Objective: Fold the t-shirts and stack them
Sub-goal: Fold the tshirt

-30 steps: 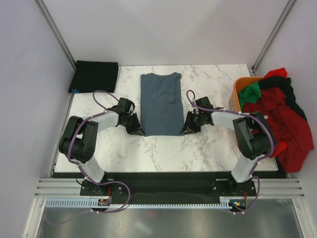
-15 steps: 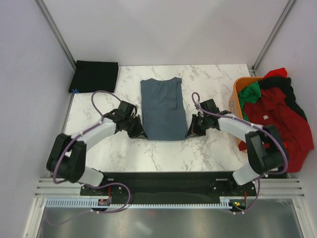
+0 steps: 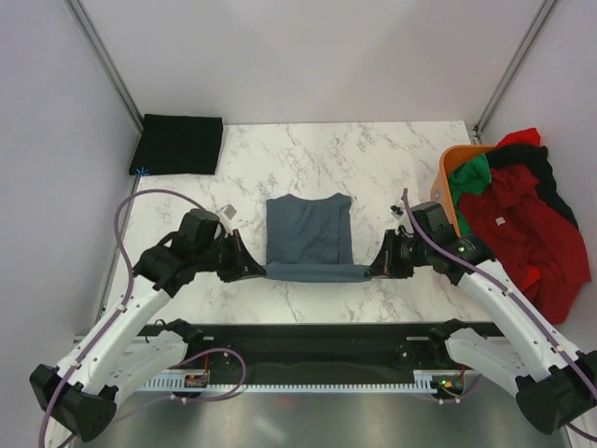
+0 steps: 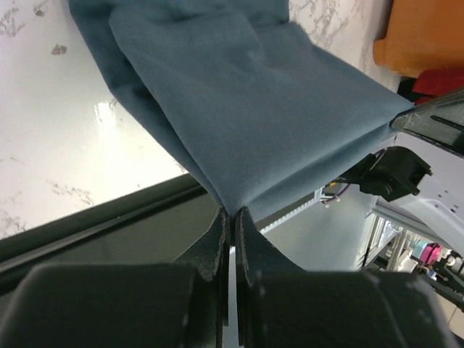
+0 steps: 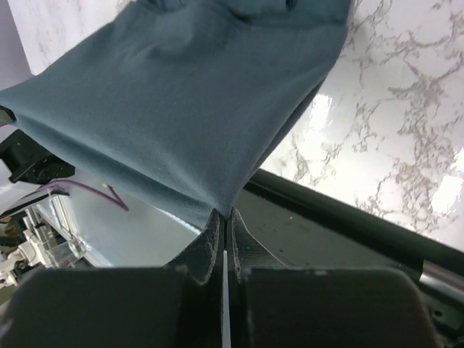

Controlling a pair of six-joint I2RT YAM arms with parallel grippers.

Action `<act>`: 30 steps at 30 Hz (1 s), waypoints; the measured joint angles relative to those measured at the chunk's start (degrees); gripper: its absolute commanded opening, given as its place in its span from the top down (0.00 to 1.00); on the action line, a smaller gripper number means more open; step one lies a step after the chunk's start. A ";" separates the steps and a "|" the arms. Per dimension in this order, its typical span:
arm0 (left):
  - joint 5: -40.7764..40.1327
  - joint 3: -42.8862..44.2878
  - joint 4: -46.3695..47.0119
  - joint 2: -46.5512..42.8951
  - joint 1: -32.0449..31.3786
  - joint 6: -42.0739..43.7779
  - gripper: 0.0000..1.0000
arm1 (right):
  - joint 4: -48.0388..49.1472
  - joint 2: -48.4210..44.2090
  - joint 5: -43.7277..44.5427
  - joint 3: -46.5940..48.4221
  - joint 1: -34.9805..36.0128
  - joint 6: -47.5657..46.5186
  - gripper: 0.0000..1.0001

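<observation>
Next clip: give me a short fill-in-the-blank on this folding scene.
The left end effector and right end effector each pinch a near ____ of the blue t-shirt.
The folded black shirt lies at the table's far-____ corner.
The basket of red clothes is ____.
Missing: corner; left; orange.

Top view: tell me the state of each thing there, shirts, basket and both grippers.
blue shirt: sides folded in, near edge lifted.
left gripper: shut on the blue shirt's near left corner.
right gripper: shut on its near right corner.
black shirt: folded, lying flat.
basket: full, clothes spilling over.
</observation>
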 measured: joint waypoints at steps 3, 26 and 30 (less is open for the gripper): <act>-0.15 2.75 -2.95 -0.50 -0.11 -0.48 0.98 | -3.39 -0.85 0.11 2.51 0.20 0.87 1.00; -5.18 33.05 -6.47 37.18 7.69 7.06 0.98 | -6.49 38.34 10.16 35.87 -4.52 -8.17 1.00; -5.05 38.64 -5.79 46.93 10.60 9.22 0.88 | -5.38 47.17 10.58 41.79 -5.18 -9.07 1.00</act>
